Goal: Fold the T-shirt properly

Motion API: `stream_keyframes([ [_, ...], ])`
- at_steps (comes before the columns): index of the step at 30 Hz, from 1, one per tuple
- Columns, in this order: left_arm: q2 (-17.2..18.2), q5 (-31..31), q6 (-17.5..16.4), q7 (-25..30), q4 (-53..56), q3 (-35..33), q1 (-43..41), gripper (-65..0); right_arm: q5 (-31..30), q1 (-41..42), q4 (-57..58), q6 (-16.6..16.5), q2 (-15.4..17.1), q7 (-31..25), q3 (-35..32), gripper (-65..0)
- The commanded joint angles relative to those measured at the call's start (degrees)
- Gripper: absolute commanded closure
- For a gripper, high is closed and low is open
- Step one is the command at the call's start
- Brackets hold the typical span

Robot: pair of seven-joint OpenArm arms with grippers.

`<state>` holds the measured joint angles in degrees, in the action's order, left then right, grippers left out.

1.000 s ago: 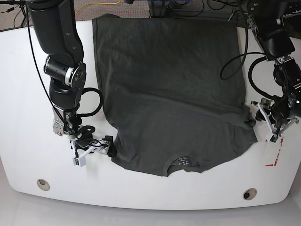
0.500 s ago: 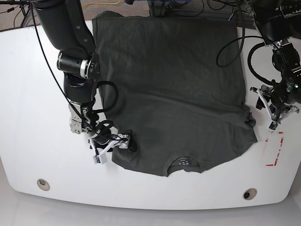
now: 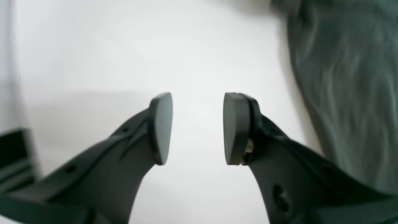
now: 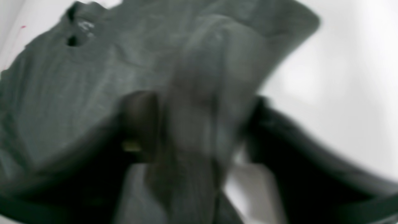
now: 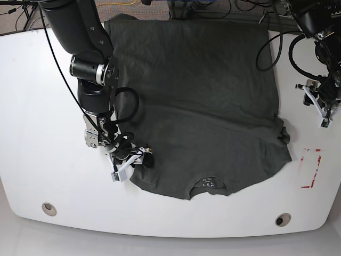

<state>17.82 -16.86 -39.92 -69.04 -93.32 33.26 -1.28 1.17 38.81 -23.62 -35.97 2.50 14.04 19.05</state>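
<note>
On the base view's left, the right tool (image 5: 136,158) has its jaws either side of a bunched fold at the sleeve edge of the dark grey T-shirt (image 5: 197,101), though the blurred wrist view leaves it uncertain whether they pinch it. The shirt lies spread on the white counter (image 5: 32,106), collar toward the near edge. At right, the left tool (image 3: 197,127) hangs part-open and empty over bare counter beside the shirt's edge.

T-shirt (image 5: 197,101) lies flat on table (image 5: 32,106) — collar (image 5: 209,186) nearest front edge
</note>
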Motion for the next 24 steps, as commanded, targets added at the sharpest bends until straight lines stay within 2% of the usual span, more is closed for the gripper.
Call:
stream_keyframes([
  [1, 0.15, -4.37, -0.08, 0.77, -0.35, 0.20, -1.40, -27.9, -0.25, 1.41, -0.52, -0.56, -0.61, 0.07, -0.28, -13.2],
  [2, 0.15, -5.51, -0.08, 0.77, -0.35, 0.20, -2.02, -29.6, -0.25, 1.41, -0.52, -0.56, -0.61, 0.07, -0.28, -10.3],
  [3, 0.07, -7.88, -0.08, 0.77, -0.35, 0.20, -3.25, -33.9, -0.16, 1.50, -0.52, -0.56, -0.61, 0.07, -0.28, -5.9],
  [4, 0.07, -9.38, -0.08, 0.77, -0.26, 0.28, -3.95, -36.8, -0.16, 1.50, -0.52, -0.56, -0.61, 0.07, -0.28, -4.6],
  [6, -0.73, -13.07, -0.08, 0.77, -0.26, 0.37, -5.71, -43.2, -0.16, 1.50, -0.52, -0.56, -0.61, 0.07, -0.28, -4.1],
  [9, -1.69, -18.08, -0.08, 0.77, -0.44, 0.46, -8.26, -49.3, -0.16, 1.50, -0.52, -0.56, -0.61, 0.07, -0.28, -4.3],
  [16, -1.87, -25.47, -0.08, 0.77, -0.44, -0.77, -13.80, -48.9, -0.16, 1.50, -0.52, -0.65, -0.61, 0.07, -0.28, -4.3],
  [24, -2.75, -23.71, -0.08, 0.86, -0.26, -2.62, -16.70, -48.6, -0.16, 1.50, -0.52, -0.65, -0.52, 0.07, -0.28, -4.3],
])
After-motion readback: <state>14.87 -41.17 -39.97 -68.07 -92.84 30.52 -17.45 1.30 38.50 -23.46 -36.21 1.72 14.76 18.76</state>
